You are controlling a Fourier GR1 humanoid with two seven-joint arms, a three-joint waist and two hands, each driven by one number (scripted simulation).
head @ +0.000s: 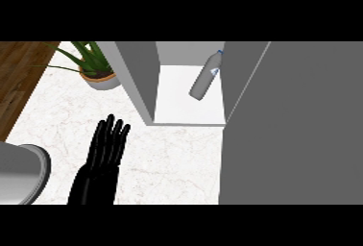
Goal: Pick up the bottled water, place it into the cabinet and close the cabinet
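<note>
A grey water bottle (204, 79) with a blue cap sits inside the open cabinet (142, 81), leaning at a tilt with its cap end toward the back right corner and its base resting on the white shelf floor. The large grey cabinet door (291, 125) stands open on the right side of the view, filling much of that side. Only one hand shows — the robot's left hand (105, 146), black, flat over the white marble counter (170, 163) in front of the cabinet, fingers straight and relaxed, holding nothing. The right hand is out of sight, so its state cannot be told. A potted aloe plant (96, 72) stands on the counter just left of the cabinet, and a grey rounded object (21, 173) sits at the lower left edge. The bottle appears placed, so closing the door looks like what remains. The risk — because the bottle leans rather than stands, a jolt from the swinging door could tip it further or roll it toward the opening.
</note>
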